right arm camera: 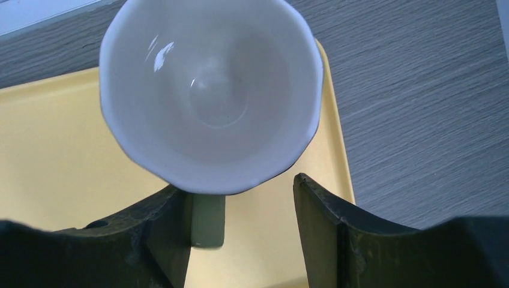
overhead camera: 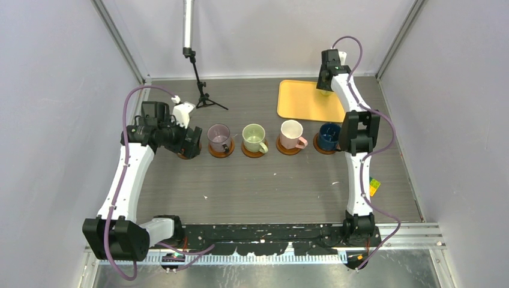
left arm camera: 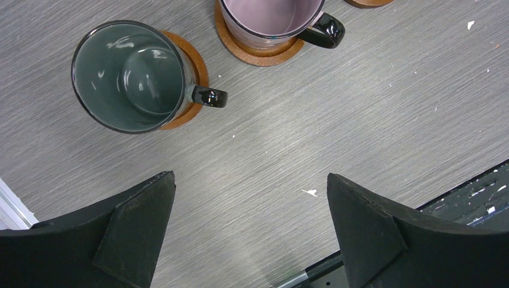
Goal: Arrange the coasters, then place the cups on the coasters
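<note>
Four cups stand in a row on brown coasters: mauve, light green, pink and navy. A dark green cup sits on its coaster at the row's left end, next to the mauve cup. My left gripper hangs open over bare table just in front of it, holding nothing. On the yellow-orange tray a pale cup stands upright. My right gripper straddles its handle; the left finger touches the handle, the right finger stands apart.
A black tripod stand stands at the back left. A multicoloured toy block lies by the right arm's lower link. The tray fills the back right, close to the wall rail.
</note>
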### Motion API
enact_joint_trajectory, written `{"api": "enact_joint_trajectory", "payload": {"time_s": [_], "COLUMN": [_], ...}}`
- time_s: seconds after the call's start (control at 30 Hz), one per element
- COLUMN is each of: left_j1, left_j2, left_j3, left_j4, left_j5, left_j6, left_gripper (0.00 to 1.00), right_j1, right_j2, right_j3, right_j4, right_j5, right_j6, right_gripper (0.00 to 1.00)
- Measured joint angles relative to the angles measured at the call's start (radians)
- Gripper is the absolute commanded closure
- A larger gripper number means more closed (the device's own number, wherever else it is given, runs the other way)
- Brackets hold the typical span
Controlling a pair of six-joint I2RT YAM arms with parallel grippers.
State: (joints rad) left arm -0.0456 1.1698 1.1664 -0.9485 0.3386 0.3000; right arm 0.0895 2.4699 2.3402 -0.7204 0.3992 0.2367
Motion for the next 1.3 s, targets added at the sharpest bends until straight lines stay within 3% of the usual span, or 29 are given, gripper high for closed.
{"api": "enact_joint_trajectory", "payload": {"time_s": [0.17,0.6,0.8,1.3], "left_j1": [0.000,0.000,0.000,0.000], "left_j2": [0.000,0.001,0.004,0.006], "left_j3": [0.000,0.000,0.000,0.000], "left_j4": [0.001,0.001,0.002,0.019], "left_j5": [-0.003,-0.001,0.021,0.121], "left_j6": [0.004,0.009,0.019,0.018], "left_gripper": [0.00,0.00,0.00,0.00], "right_j1": [-0.016,-0.053,-0.094,-0.280], "right_j2": [0.006,0.006,-0.021,-0.289], "right_j3": [0.007,0.006,-0.031,-0.412], "right_j4": [0.001,-0.006,0.004,0.117], "right_j5": [-0.003,-0.086,-0.171,-0.591], "right_j6": [-0.004,-0.040,-0.103,-0.313], "right_gripper": [0.48,0.99,1.00,1.00]}}
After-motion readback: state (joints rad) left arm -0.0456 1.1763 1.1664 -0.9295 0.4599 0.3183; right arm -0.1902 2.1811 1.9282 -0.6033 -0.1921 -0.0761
